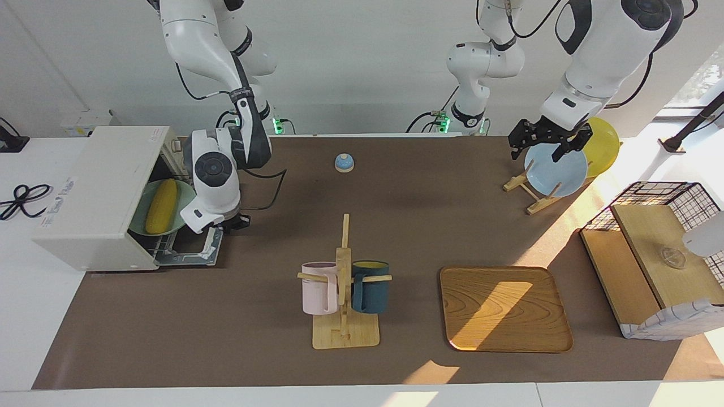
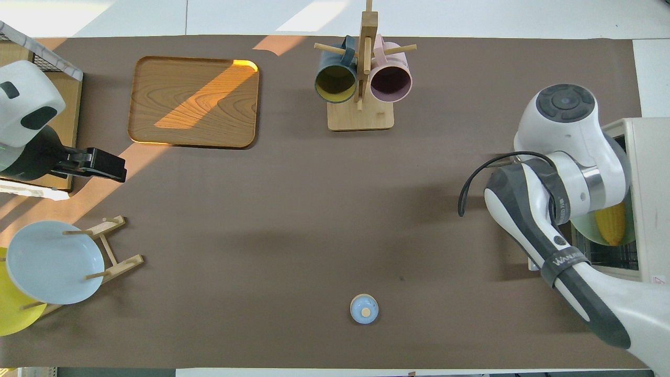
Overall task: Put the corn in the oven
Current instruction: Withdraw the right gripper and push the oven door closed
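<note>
Right gripper is being held at the oven's open door; its fingers are hidden by the wrist, so open vs shut can't be told. Corn is being carried by a pale green plate on the wire rack inside the oven, so placement looks approx done; only arm withdrawal and maybe door closing are judged left. Cob is seen smooth, bright yellow, lying lengthwise. Left gripper is being kept waiting, fingers spread and empty, over the table beside the blue plate.

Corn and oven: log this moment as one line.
corn: on green plate inside oven | oven door: down | right gripper: over door | left gripper: waits beside plate rack
</note>
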### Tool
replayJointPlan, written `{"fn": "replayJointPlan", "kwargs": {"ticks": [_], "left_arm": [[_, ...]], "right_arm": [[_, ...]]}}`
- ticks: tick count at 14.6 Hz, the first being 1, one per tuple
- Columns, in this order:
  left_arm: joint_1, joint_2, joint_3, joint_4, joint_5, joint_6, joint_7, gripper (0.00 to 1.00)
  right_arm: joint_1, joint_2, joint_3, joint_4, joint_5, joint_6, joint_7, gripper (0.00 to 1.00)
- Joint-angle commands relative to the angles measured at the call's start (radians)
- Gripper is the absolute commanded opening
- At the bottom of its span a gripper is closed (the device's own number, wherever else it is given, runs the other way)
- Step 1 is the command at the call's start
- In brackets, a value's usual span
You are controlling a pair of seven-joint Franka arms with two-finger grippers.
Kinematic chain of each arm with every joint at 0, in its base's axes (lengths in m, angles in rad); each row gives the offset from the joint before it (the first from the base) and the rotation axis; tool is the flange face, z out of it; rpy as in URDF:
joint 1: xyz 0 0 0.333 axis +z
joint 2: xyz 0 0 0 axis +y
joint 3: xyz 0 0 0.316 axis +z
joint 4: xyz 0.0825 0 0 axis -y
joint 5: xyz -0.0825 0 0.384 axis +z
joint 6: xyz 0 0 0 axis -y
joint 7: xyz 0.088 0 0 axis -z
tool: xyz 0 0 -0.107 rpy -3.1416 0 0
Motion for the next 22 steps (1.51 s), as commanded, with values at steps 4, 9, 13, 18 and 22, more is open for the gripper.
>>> {"fn": "replayJointPlan", "kwargs": {"ticks": [4, 9, 13, 18, 22], "left_arm": [[0.012, -0.014, -0.008, -0.013, 0.01, 0.009, 0.009, 1.0], [0.012, -0.014, -0.008, -0.013, 0.01, 0.009, 0.011, 1.0], [0.012, -0.014, -0.008, -0.013, 0.01, 0.009, 0.011, 1.0], [0.012, -0.014, -0.008, -0.013, 0.01, 0.009, 0.011, 1.0], [0.012, -0.014, -0.008, -0.013, 0.01, 0.009, 0.011, 1.0]], "right_arm": [[-0.136, -0.083, -0.013, 0.067, -0.017, -0.111, -0.185, 0.0], [-0.164, -0.103, -0.016, 0.069, -0.003, -0.128, -0.231, 0.0], [-0.185, -0.139, -0.018, 0.079, -0.002, -0.168, -0.289, 0.12], [-0.202, -0.153, -0.013, 0.203, 0.093, -0.284, -0.32, 0.48], [-0.196, -0.155, -0.01, 0.289, 0.171, -0.33, -0.318, 1.0]]}}
